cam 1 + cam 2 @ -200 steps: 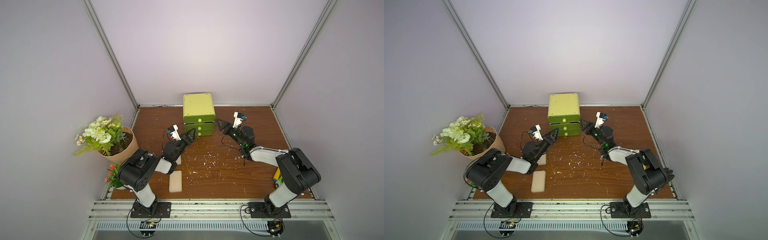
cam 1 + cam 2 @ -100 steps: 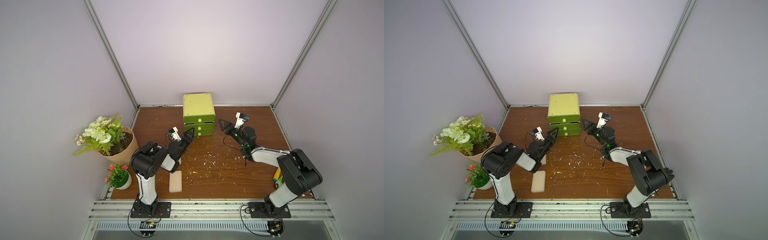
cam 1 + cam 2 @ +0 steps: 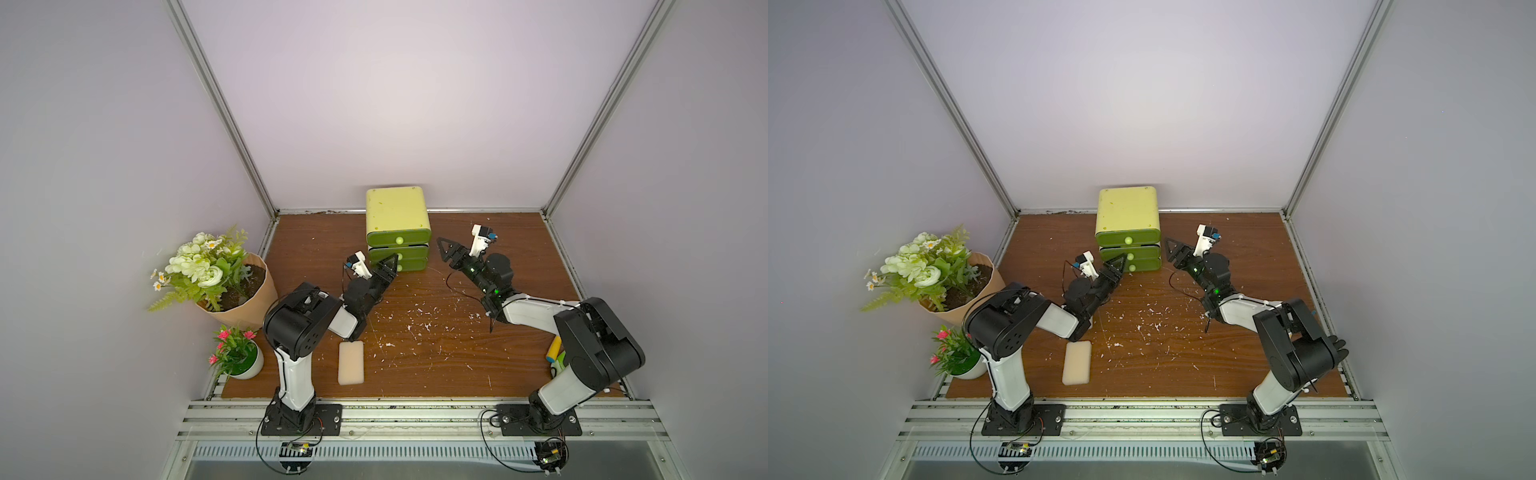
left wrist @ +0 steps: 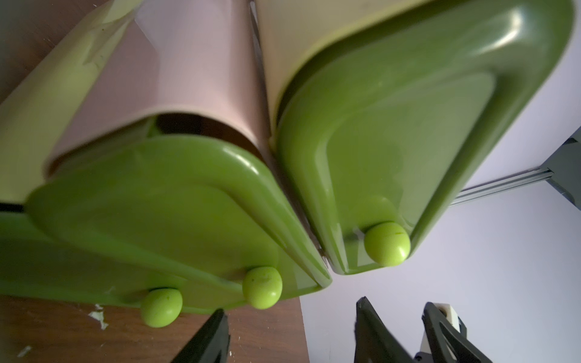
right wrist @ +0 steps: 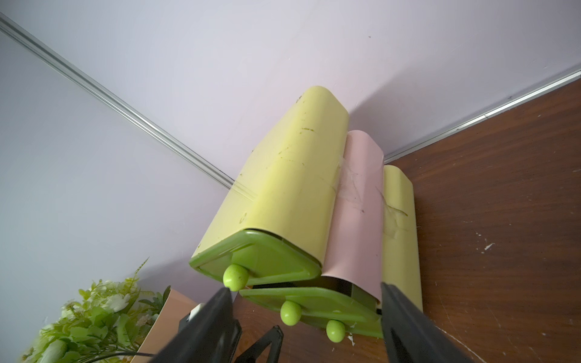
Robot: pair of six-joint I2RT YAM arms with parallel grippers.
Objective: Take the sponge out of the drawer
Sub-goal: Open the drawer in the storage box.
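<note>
Shows the cream sponge [image 3: 351, 362] lying flat on the counter [image 3: 436, 353] at the near left, out of the drawers and well apart from them, just beside the left arm. Places the green drawer unit [image 3: 397, 216] at the far middle against the back wall, with the middle drawer [image 4: 157, 226] ajar. Finds the left gripper [image 4: 289, 330] spread and empty, with its tips just short of that drawer's knob [image 4: 262, 287]. Finds the right gripper [image 5: 306, 301] spread and empty too, near the unit's right front corner.
</note>
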